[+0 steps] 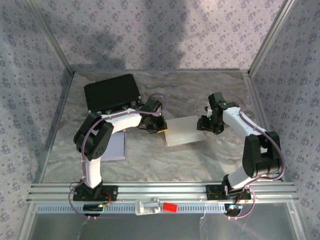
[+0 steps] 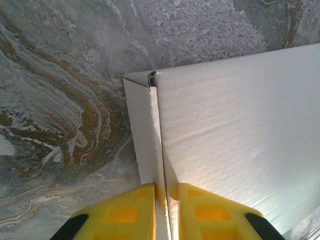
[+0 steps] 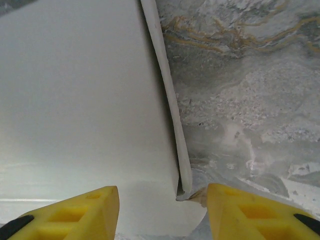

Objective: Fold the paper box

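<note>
The left gripper (image 2: 166,189) clamps one upright wall of the white rectangular paper box (image 1: 184,131), mid grey marbled table (image 1: 150,161); the right gripper (image 3: 161,191) straddles the opposite wall, jaws apart. Best close it squarely, then crease evenly.

The top camera looks down from above and behind me over the whole counter (image 1: 150,160). My wrist cameras sit close, facing past my left gripper (image 2: 166,192) and right gripper (image 3: 162,192) at opposite edges of the paper box (image 1: 184,131), shared by all three views.
</note>
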